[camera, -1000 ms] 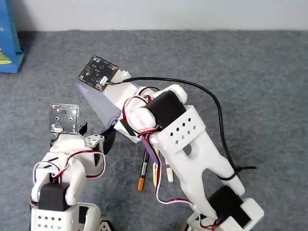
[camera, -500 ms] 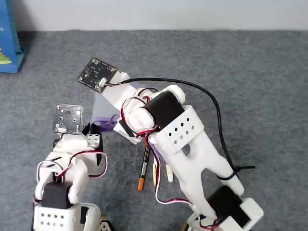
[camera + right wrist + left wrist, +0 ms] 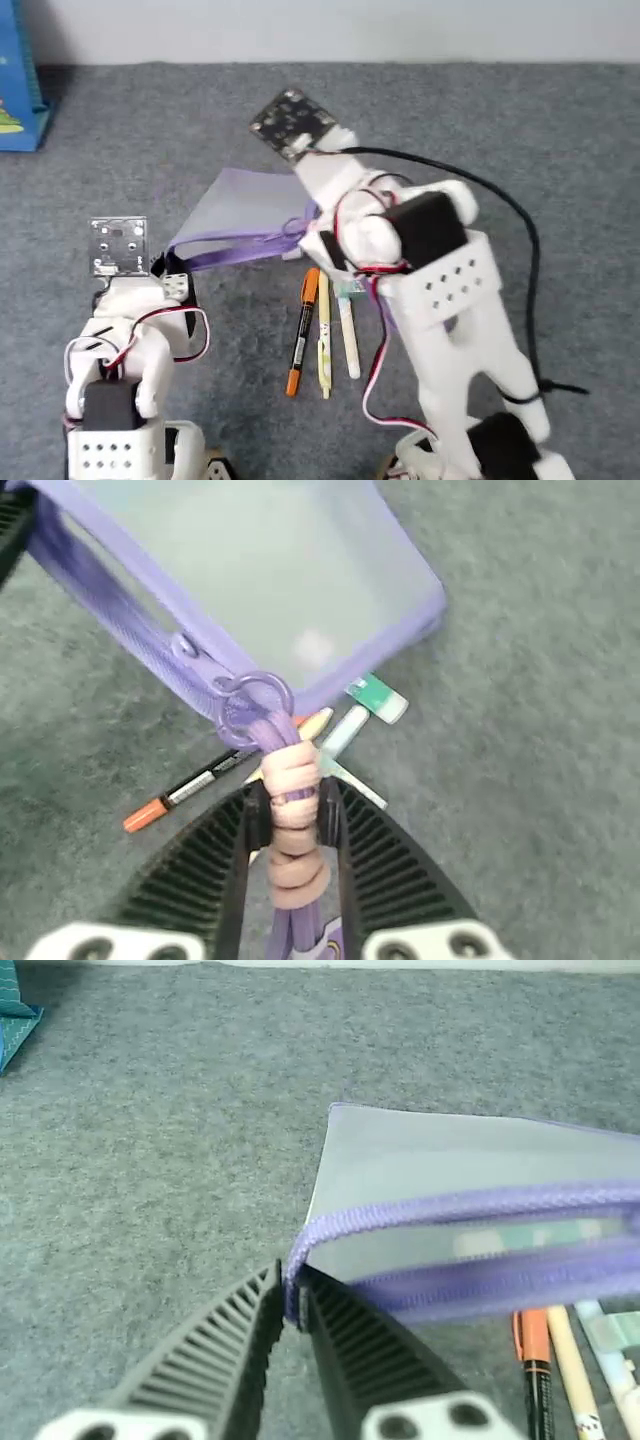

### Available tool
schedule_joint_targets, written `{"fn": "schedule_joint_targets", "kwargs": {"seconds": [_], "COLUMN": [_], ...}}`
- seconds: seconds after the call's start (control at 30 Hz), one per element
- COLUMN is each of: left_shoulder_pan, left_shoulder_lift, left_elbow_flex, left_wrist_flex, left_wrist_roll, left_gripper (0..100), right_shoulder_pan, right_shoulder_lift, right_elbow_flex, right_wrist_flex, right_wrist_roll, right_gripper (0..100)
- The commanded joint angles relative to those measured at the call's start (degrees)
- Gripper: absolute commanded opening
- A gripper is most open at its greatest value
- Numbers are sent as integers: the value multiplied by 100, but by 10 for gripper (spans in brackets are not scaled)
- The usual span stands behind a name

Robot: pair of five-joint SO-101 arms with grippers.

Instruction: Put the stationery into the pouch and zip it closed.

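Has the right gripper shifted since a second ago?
Yes. In the high view the right gripper has swung right, away from the blue box, dragging the zipper pull along the pouch.

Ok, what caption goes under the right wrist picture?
The right gripper pinches the zipper pull of a purple pouch, pens lying on the grey mat.

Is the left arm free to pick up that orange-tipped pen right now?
Probably not: the left gripper is shut on a corner of the pouch and would have to let go first. The orange-tipped pen itself lies uncovered on the table.
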Motion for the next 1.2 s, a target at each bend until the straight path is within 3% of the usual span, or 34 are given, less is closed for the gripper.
{"fn": "schedule_joint_targets", "kwargs": {"seconds": [0.0,0.17,0.37,0.63,0.83,1.17], "left_shoulder_pan": [-176,-132,9,35,141,563], "left_shoulder_lift": [-26,-26,-26,18,18,26], "left_elbow_flex": [-4,-4,-4,154,716,884], "left_wrist_flex": [-44,26,-132,-527,-1292,-1345], "left_wrist_roll": [44,35,26,325,308,114], "left_gripper": [10,10,20,137,137,138], "right_shoulder_pan": [602,831,338,268,268,242], "right_shoulder_lift": [-462,-558,-567,-576,-576,-576], "right_elbow_flex": [26,264,404,404,404,404], "right_wrist_flex": [-207,-374,-382,-374,-374,-277], "right_wrist_roll": [0,0,0,0,0,0], "right_gripper": [9,9,9,9,9,9]}}
